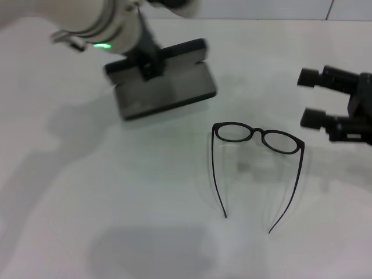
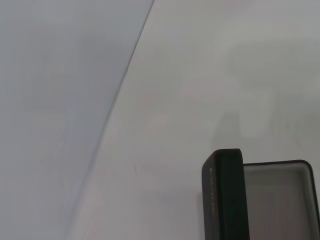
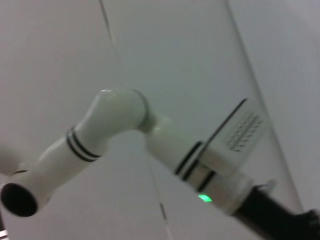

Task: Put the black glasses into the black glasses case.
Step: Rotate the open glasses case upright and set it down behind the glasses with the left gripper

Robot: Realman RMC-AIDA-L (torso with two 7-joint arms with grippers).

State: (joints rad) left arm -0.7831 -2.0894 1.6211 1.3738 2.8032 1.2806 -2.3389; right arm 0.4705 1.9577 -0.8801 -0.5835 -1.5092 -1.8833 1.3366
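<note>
Left gripper (image 1: pixel 150 68) over open black glasses case (image 1: pixel 165 93), jaws closed on it; right gripper (image 1: pixel 317 99) jaws apart beside black glasses (image 1: pixel 258 138) on tabletop (image 1: pixel 116 203), ready for pickup.

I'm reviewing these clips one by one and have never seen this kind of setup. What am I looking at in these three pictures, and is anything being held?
This is a two-armed robot at a white table. The wide picture comes from a camera on its head, looking down. In it, the left gripper is down at the black glasses case, which lies open; it grips the case. The right gripper hangs open and empty at the right edge. The black glasses lie unfolded on the table, nearer the robot than the case, touched by nothing.

The other two pictures come from cameras on the wrists. The left one shows the case's raised lid and grey lining. The right one shows only the left arm.
</note>
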